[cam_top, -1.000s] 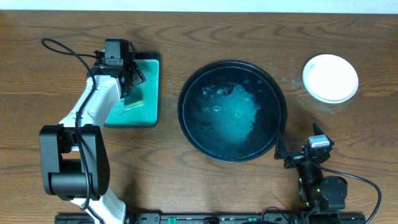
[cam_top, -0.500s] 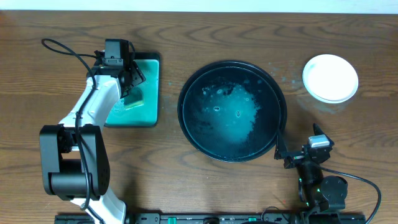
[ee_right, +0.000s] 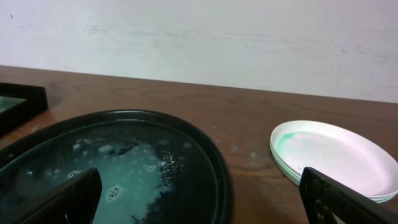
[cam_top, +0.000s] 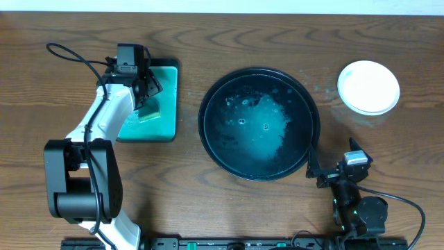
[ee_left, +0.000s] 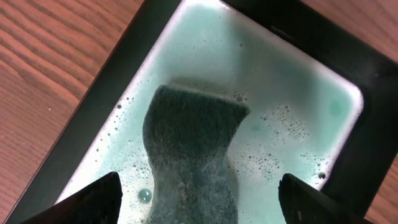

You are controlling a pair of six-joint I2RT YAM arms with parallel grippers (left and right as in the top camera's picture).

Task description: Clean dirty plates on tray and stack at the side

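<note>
The large round black tray (cam_top: 208, 132) lies mid-table, holding only teal soapy liquid; it also shows in the right wrist view (ee_right: 221, 180). The white plates (cam_top: 368, 86) sit stacked on bare wood at the far right, with a teal smear at the rim in the right wrist view (ee_right: 329, 155). My left gripper (cam_top: 144, 97) is open over the small rectangular tray, its fingers (ee_left: 199, 202) on either side of a dark green sponge (ee_left: 196, 146) lying in the liquid. My right gripper (cam_top: 331, 173) is open and empty by the tray's near right rim (ee_right: 199, 199).
The small rectangular black tray (cam_top: 166, 121) of teal liquid stands left of the round tray; its rim shows in the left wrist view (ee_left: 93, 118). Droplets speckle the wood between the round tray and the plates. A cable loops at the far left.
</note>
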